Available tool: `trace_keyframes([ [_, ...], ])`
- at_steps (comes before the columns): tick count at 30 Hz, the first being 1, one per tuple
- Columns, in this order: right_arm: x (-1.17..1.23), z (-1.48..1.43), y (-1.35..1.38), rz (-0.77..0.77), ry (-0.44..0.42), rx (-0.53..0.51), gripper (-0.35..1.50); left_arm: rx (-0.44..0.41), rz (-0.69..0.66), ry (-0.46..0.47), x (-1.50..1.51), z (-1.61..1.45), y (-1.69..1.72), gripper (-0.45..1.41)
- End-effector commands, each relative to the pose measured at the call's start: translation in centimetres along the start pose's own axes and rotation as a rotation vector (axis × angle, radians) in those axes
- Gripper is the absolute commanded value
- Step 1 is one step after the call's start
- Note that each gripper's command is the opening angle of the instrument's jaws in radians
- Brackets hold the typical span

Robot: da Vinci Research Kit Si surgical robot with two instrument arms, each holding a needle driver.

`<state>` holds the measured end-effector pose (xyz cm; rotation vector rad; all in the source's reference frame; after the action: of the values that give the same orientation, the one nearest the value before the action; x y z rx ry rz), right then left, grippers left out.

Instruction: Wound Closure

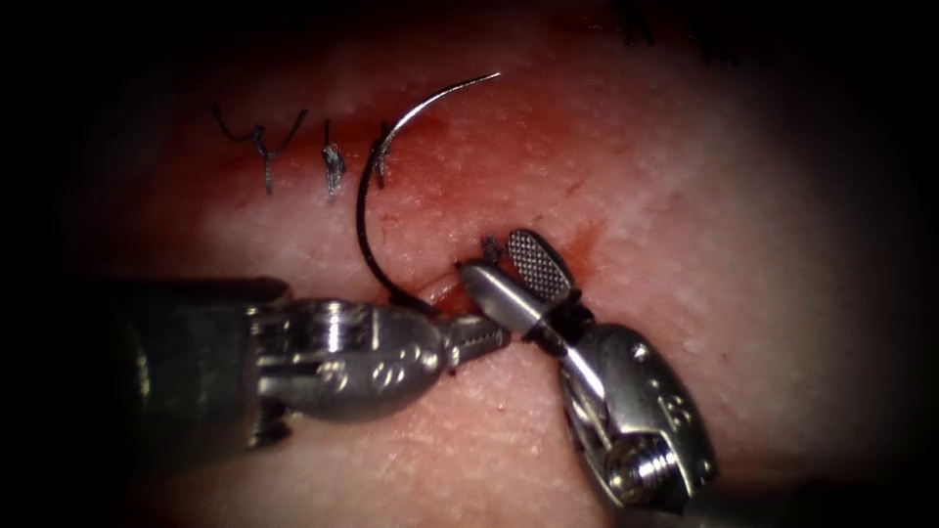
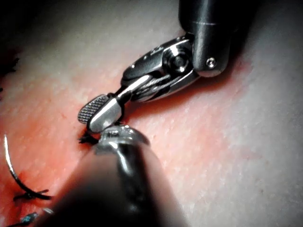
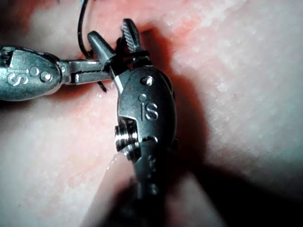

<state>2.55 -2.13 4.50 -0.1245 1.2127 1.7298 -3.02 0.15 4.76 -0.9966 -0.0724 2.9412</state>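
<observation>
Just above the left tool (image 1: 474, 340), the needle (image 1: 377, 186) rises in a wide arc over the tissue (image 1: 685, 196), its point free in the air and its swaged end down at the cut beside this tool's closed jaws; we judge the jaws grip the needle near that tail, though the contact itself is hard to make out. The right tool (image 1: 504, 264) sits touching the left tool's tip, jaws parted and holding nothing. To do well here, we keep the grip firm and the free point away from the finished stitches (image 1: 333, 166). The endoscope gives us the whole curve; the left wrist view adds the right tool's (image 2: 97, 113) ridged jaw face, the right wrist view the gap between its jaws (image 3: 113, 38).
</observation>
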Motion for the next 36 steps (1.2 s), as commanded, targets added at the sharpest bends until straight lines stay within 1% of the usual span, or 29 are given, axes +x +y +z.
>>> trace_keyframes([
  [1,-0.09,0.06,-0.02,0.005,-0.005,-0.001,0.61,-0.002,0.000,0.001,0.01,0.08,0.04,-0.45],
  [5,-0.19,0.16,0.05,0.077,-0.068,-0.018,0.61,0.001,0.000,-0.002,0.01,0.09,0.04,-0.45],
  [8,-0.29,0.22,0.10,0.110,-0.115,-0.030,0.64,0.002,-0.001,-0.003,0.02,0.10,0.04,-0.45],
  [9,-0.31,0.23,0.12,0.116,-0.131,-0.035,0.74,0.002,-0.002,-0.003,0.02,0.10,0.03,-0.45],
  [11,-0.35,0.26,0.17,0.131,-0.148,-0.034,0.85,0.003,-0.003,-0.004,0.03,0.11,0.03,-0.45],
  [14,-0.38,0.26,0.20,0.144,-0.157,-0.035,0.85,0.004,-0.003,-0.005,0.03,0.12,0.04,-0.45],
  [15,-0.39,0.26,0.21,0.147,-0.173,-0.032,0.78,0.004,-0.003,-0.005,0.04,0.12,0.04,-0.45],
  [16,-0.39,0.26,0.20,0.148,-0.176,-0.028,0.76,0.005,-0.003,-0.005,0.04,0.12,0.04,-0.45],
  [17,-0.39,0.27,0.16,0.151,-0.184,-0.021,0.68,0.005,-0.003,-0.006,0.03,0.13,0.05,-0.45],
  [18,-0.39,0.27,0.16,0.151,-0.184,-0.021,0.68,0.005,-0.003,-0.006,0.03,0.13,0.05,-0.45],
  [19,-0.39,0.26,0.14,0.152,-0.182,-0.020,0.54,0.005,-0.002,-0.006,0.03,0.13,0.05,-0.45],
  [20,-0.38,0.22,0.09,0.156,-0.183,-0.013,-0.35,0.004,-0.001,-0.005,0.02,0.11,0.06,-0.45],
  [21,-0.37,0.20,0.08,0.157,-0.183,-0.016,-0.35,0.003,0.000,-0.004,0.01,0.10,0.06,-0.45],
  [22,-0.32,0.17,0.05,0.170,-0.162,-0.020,-0.35,0.006,0.002,-0.008,0.00,0.09,0.06,-0.45],
  [25,-0.22,0.13,0.05,0.143,-0.120,-0.010,-0.35,0.007,0.004,-0.009,-0.02,0.09,0.07,-0.45],
  [26,-0.16,0.11,0.06,0.123,-0.095,0.008,-0.35,0.008,0.006,-0.011,-0.04,0.08,0.08,-0.45],
  [28,-0.13,0.09,0.07,0.104,-0.080,0.017,-0.35,0.012,0.007,-0.016,-0.06,0.08,0.07,-0.45],
  [30,-0.13,0.06,0.08,0.066,-0.051,0.056,-0.35,0.017,0.008,-0.024,-0.10,0.07,0.03,-0.45],
  [34,-0.15,0.07,0.06,-0.027,-0.067,0.152,-0.35,0.023,-0.004,-0.035,-0.24,0.03,-0.07,-0.45],
  [36,-0.17,0.08,0.06,-0.040,-0.086,0.190,-0.35,0.023,-0.004,-0.040,-0.28,-0.01,-0.13,-0.45],
])
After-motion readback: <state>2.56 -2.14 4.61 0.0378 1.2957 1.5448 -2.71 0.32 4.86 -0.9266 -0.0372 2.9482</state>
